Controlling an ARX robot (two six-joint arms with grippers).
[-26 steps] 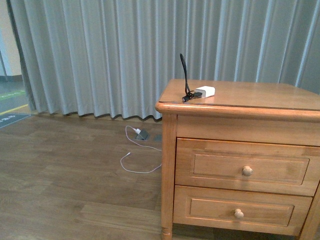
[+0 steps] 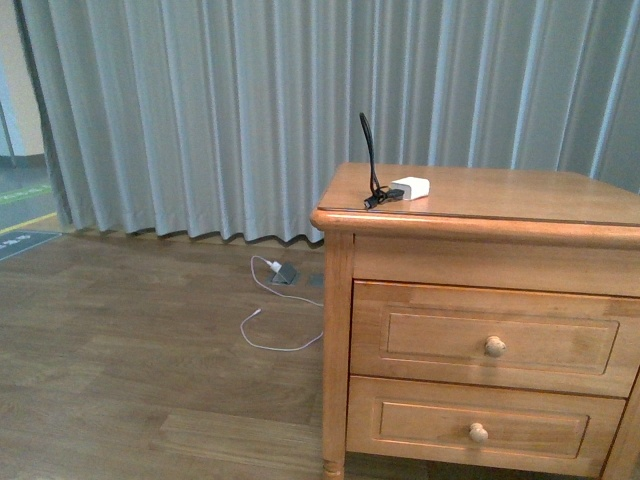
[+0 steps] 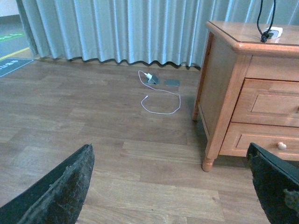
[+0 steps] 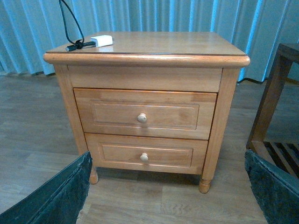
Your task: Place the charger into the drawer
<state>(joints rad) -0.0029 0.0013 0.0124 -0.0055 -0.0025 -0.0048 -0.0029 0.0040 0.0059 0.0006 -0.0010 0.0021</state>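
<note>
Both pairs of jaws, left and right, stand wide apart and empty, well short of the bench (image 2: 530, 195). The charger (image 2: 410, 187) lies on its top, right of centre in the front frame; the drawer (image 2: 440, 335) is shut, so pulling its knob (image 2: 494, 345) likely comes first

Domestic, bedroom-like: honey-wood bedside cabinet (image 2: 420, 258) on the right, wood-plank floor (image 2: 130, 370) all round, floor-length grey curtains (image 2: 200, 110) across the far side.
</note>
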